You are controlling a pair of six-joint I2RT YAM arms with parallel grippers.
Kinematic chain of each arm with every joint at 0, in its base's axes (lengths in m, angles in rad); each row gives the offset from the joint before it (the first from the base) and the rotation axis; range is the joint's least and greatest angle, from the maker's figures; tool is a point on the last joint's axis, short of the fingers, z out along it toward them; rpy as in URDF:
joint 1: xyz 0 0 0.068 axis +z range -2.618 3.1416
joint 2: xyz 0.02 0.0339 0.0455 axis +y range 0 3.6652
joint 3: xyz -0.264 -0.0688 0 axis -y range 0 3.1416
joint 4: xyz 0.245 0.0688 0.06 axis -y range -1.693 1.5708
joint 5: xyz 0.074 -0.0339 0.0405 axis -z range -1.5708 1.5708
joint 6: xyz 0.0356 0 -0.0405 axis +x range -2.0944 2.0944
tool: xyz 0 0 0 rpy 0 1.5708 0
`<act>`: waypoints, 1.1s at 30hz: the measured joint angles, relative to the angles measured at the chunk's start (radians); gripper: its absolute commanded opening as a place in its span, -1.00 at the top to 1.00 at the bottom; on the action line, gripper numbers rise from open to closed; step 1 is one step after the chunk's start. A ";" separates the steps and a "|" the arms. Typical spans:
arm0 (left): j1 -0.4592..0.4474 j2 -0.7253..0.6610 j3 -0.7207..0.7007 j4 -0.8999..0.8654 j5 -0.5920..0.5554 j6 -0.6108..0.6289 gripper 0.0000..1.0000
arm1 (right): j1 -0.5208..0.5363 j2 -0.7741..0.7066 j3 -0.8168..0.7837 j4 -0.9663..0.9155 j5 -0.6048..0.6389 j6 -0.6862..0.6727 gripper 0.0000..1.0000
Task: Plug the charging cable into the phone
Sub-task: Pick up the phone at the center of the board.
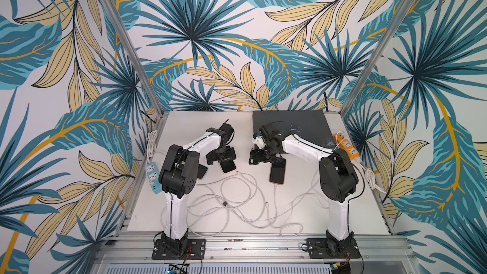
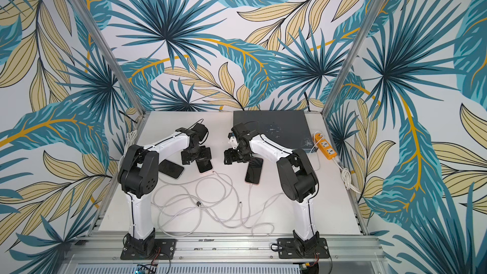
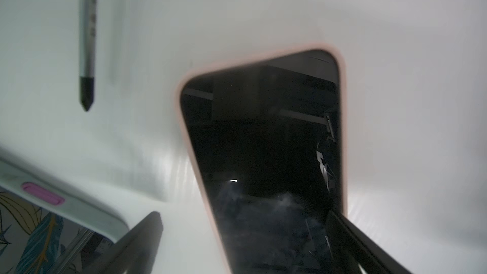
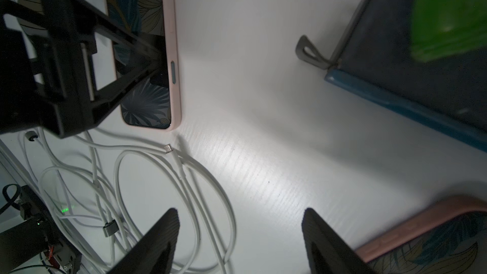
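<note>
White bench (image 1: 303, 206), leaf-print walls. Pink-cased phone (image 3: 263, 141) flat at centre, left pincer (image 3: 242, 214) open over it. Loose end of charging cable (image 4: 177, 163) lies just beside phone's near end, unplugged. Also open: right pincer (image 4: 239, 213), above bare bench, holding nothing.

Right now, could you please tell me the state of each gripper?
Left gripper: open above the pink-cased phone, holding nothing.
Right gripper: open, empty.

Near the middle of the frame, one phone (image 1: 228, 166) and another phone (image 1: 278, 172) to its right lie on the white table (image 1: 189, 127), above loops of white cables (image 1: 224, 203).
</note>
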 measured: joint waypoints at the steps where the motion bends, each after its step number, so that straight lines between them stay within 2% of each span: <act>1: -0.002 0.001 0.002 0.000 0.002 -0.003 -0.98 | 0.000 -0.002 -0.007 0.002 0.000 0.002 -0.53; 11: -0.010 0.005 0.016 -0.032 0.009 -0.051 -1.00 | 0.000 -0.006 -0.063 0.023 0.003 0.011 -0.53; 18: -0.010 0.011 0.000 0.025 0.077 -0.063 -1.00 | 0.000 -0.013 -0.066 0.027 0.003 0.023 -0.55; 27: -0.010 -0.057 -0.056 0.045 0.090 -0.062 -1.00 | 0.000 -0.016 -0.083 0.031 0.002 0.035 -0.55; 33: -0.010 0.002 -0.023 0.027 0.088 -0.064 -1.00 | 0.000 -0.016 -0.083 0.031 0.003 0.036 -0.57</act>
